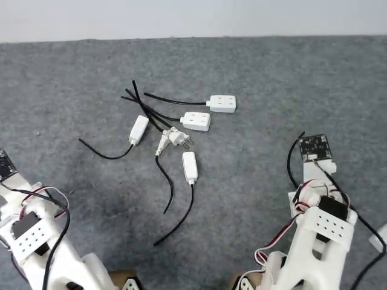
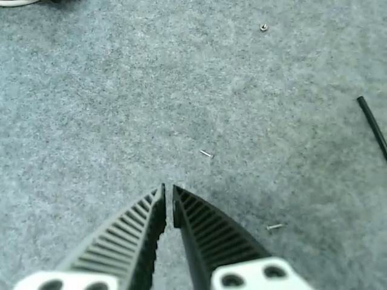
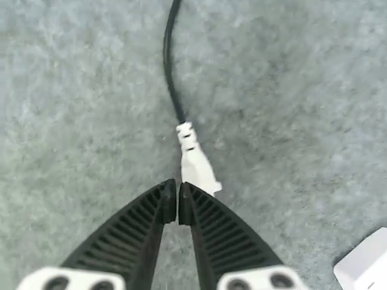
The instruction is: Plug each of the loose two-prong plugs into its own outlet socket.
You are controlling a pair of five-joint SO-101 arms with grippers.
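Right gripper (image 3: 177, 194): jaws closed, empty.
Left gripper (image 2: 168, 192): likewise closed and empty, over bare carpet (image 2: 91, 90).
Outlet socket (image 1: 221, 103) and second socket (image 1: 196, 121): well ahead of both grippers.
Loose plug (image 3: 195, 164): just beyond the right tips. Likely light, rigid, slick plastic on a limp cord (image 3: 169, 60). Best pinched across the body's sides.

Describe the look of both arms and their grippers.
The arms are white plastic with perforated plates, black servos and loose red, white and black wires; each carries a small black circuit board at its wrist. The left gripper and right gripper match: black, ribbed, tapering fingers on white bases with screw holes.
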